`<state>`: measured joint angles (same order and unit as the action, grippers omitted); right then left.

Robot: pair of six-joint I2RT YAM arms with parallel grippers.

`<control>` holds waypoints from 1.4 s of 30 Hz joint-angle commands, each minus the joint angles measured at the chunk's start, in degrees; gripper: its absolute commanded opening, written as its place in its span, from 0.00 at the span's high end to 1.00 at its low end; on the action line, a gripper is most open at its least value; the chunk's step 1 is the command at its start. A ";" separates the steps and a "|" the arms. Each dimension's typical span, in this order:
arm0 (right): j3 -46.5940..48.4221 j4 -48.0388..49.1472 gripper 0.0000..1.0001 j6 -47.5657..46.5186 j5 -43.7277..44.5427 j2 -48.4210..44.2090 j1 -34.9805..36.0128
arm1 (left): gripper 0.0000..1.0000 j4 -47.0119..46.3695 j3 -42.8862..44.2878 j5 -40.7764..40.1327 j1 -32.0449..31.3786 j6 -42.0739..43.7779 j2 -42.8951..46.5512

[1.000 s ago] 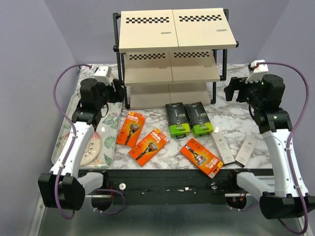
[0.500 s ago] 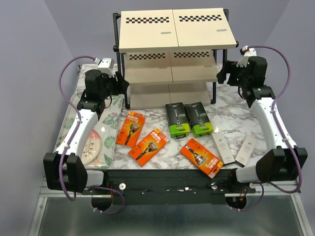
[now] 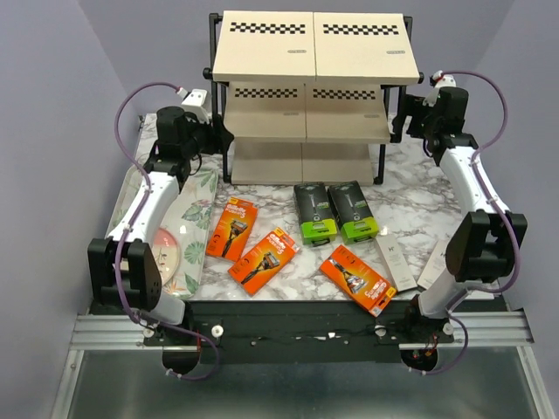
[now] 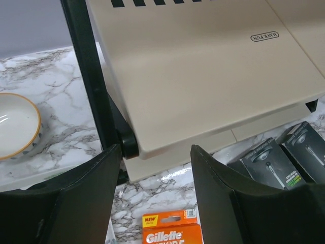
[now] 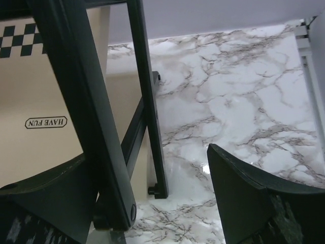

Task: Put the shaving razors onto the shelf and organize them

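Glossy marble-print worktop (image 3: 410,188), white with grey veins. At the far middle, the shelf (image 3: 310,52): three tiers of smooth beige boards with black-and-white checkerboard strips, framed in round black metal tubing. Along the left edge, a long floral tray (image 3: 194,202) with a pink plate (image 3: 166,257) on it.

Now the arms! White links, purple cables looping high, both stretched to the far side. Left end effector (image 3: 217,140) right up at the shelf's left post, level with the middle tier. From the wrist: spread apart, matte black fingers (image 4: 76,198) on either side of the board's corner, the post's joint just inside the left finger, pinching nothing. Mirror pose on the right: right end effector (image 3: 406,122) at the right-hand post, same height. Spread wide too, with a black tube running down between the fingers (image 5: 254,203); contact impossible to call.

And the razors, all flat on the worktop, on the near side of the shelf:
- Three orange packs (image 3: 264,260), shiny printed card, lying at angles, two left of centre and one nearer right.
- Two black packs (image 3: 314,211) with lime-green near ends, side by side at centre.
- Two slim white boxes (image 3: 397,260) at near right, one partly behind the right arm.
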<state>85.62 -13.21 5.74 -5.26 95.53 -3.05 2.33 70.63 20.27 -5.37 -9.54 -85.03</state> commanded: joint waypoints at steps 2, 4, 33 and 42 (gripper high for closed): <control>1.74 3.28 0.19 -0.90 -1.51 3.00 -1.34 | 0.34 1.01 3.63 3.10 0.00 2.07 -4.87; 1.39 3.63 0.27 -1.17 -1.17 3.44 -1.78 | 0.34 1.36 4.25 3.72 -0.26 2.07 -5.40; -14.34 -6.01 0.04 3.84 3.90 -23.88 -9.08 | 0.01 11.11 -12.17 4.75 -5.79 -10.32 17.17; -23.38 -21.17 0.17 12.19 -23.43 -35.31 -8.38 | 0.01 0.08 -24.74 16.64 -13.43 -17.43 16.75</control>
<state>69.95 -26.89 12.91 -9.15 64.01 -12.12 9.08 49.91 29.12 -14.35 -22.11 -65.78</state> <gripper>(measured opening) 0.880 0.987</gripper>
